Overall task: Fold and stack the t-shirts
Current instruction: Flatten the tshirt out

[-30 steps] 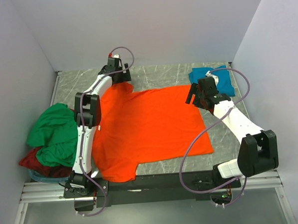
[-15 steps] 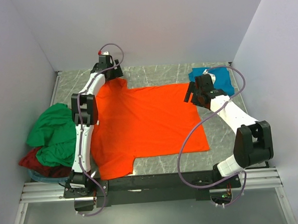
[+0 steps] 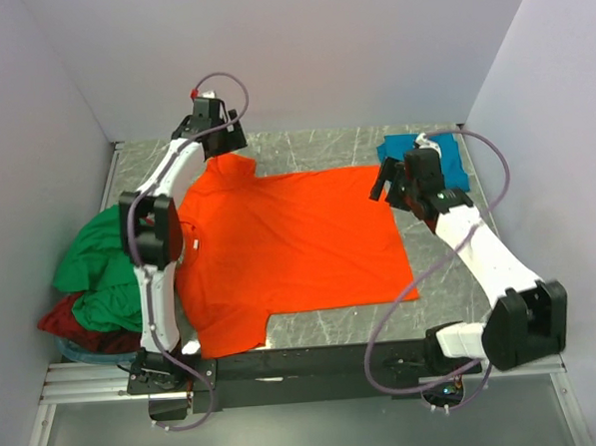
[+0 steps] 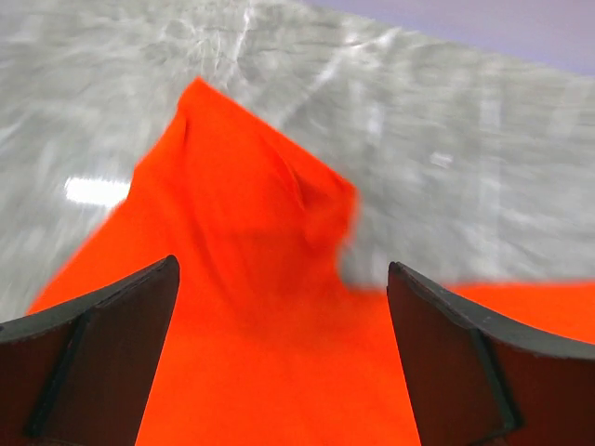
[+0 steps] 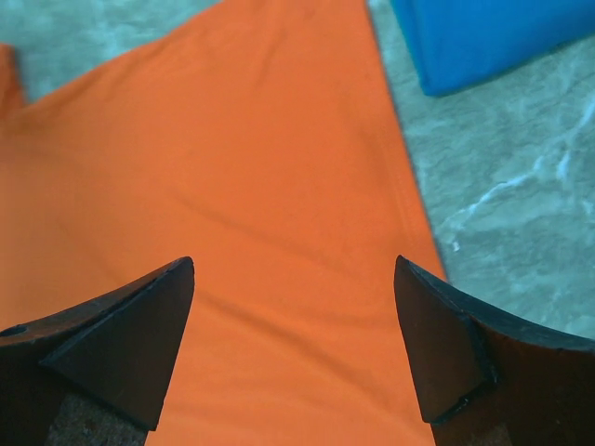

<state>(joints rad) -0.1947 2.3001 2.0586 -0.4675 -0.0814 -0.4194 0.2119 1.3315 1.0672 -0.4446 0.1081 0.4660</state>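
At the left edge, a green shirt [image 3: 105,261] is lying heaped over a dark red shirt [image 3: 65,320]. Upper left, the left gripper [image 4: 282,269], jaws wide apart, is hovering over the rumpled top sleeve of the orange shirt [image 3: 289,248]; that sleeve probably wants flattening before folding. Otherwise the shirt is lying flat mid-frame. The right gripper [image 5: 294,263], gaping and empty, is hanging over its upper-right corner, beside the folded blue shirt [image 3: 456,172].

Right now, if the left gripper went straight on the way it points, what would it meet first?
Most likely the orange t-shirt: its sleeve lies straight ahead of the open left gripper, centred in the wrist view. How high above the cloth the gripper hangs is unclear from the pictures.
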